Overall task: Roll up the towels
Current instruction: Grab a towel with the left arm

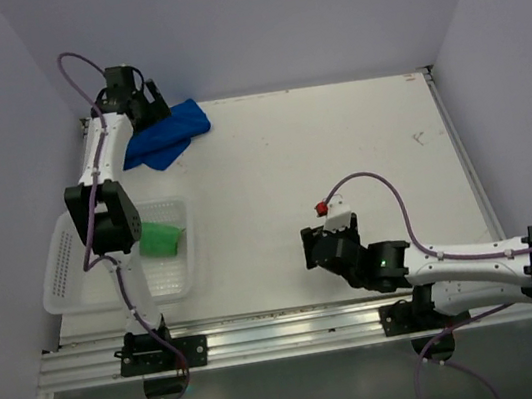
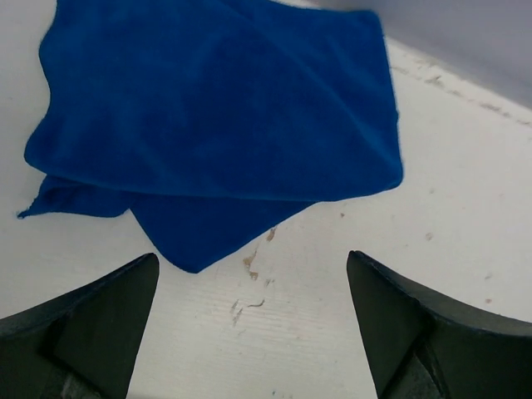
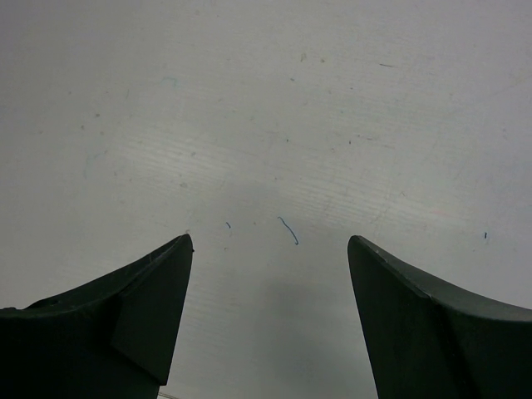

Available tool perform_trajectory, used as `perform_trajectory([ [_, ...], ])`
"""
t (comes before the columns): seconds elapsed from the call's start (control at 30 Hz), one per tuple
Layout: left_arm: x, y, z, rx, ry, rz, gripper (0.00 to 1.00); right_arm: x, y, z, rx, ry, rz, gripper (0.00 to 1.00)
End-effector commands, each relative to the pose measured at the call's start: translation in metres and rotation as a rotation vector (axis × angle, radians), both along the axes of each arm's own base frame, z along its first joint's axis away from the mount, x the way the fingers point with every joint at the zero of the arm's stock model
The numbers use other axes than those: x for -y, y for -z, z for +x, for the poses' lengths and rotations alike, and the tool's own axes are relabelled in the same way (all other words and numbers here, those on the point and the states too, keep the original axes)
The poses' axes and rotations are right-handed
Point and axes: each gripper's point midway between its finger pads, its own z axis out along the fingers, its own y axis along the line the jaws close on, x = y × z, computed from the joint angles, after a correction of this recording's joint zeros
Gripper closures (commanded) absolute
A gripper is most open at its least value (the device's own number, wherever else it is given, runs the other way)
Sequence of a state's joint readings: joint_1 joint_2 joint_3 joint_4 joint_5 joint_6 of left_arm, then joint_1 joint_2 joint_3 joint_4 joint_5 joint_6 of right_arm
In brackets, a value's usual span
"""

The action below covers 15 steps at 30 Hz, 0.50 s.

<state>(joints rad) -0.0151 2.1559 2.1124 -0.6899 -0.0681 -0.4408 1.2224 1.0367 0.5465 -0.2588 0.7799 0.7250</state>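
The blue towel [image 2: 216, 108] lay flat on the worktop [image 1: 339, 147] beyond the far side of the basket [image 1: 62, 282], apart from it. It was folded loosely in two, with a lower layer poking out from under the upper one, and it was not rolled. Lying in the open like that, it offered room to start a roll from one edge. The left gripper [image 2: 252, 264] hovered just short of the towel's nearest corner. Its jaws were spread wide with nothing between them, and they touched no cloth. That stance looked like the lead-in to pinching that corner or edge.

The green towel [image 1: 163, 238] sat inside the basket, towards its right-hand wall, bunched into a compact lump. Whether it was properly rolled could not be told, since the left arm crossed over part of it. My reading was that the basket served as the store for towels, so the green one was either finished or awaiting its turn.

The right gripper [image 3: 270, 243] hung over bare worktop well to the right of the basket, jaws apart and empty. It seemed placed clear so that the left arm had room to work.

Counted, there were two towels, one blue and one green, one basket, and two grippers, both unloaded. One towel lay outside the basket and one inside it.
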Motion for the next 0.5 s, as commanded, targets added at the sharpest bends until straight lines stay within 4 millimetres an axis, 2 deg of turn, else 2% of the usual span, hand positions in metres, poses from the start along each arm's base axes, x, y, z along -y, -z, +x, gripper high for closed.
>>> perform_trajectory([
  [0.0, -0.008, 0.026, -0.002, -0.082, -0.007, 0.063, 0.02, -0.011, -0.007, 0.009, -0.015, -0.004, 0.05, 0.21],
  [0.03, -0.007, 0.04, 0.002, -0.097, -0.008, 0.06, 0.02, -0.011, -0.005, 0.01, -0.025, -0.008, 0.051, 0.21],
  [0.17, -0.007, 0.068, 0.009, -0.124, -0.008, 0.062, 0.02, -0.009, 0.0, 0.015, -0.048, -0.001, 0.048, 0.21],
  [0.47, -0.011, 0.101, 0.027, -0.12, -0.01, 0.081, 0.05, -0.004, 0.014, 0.022, -0.083, 0.0, 0.038, 0.21],
])
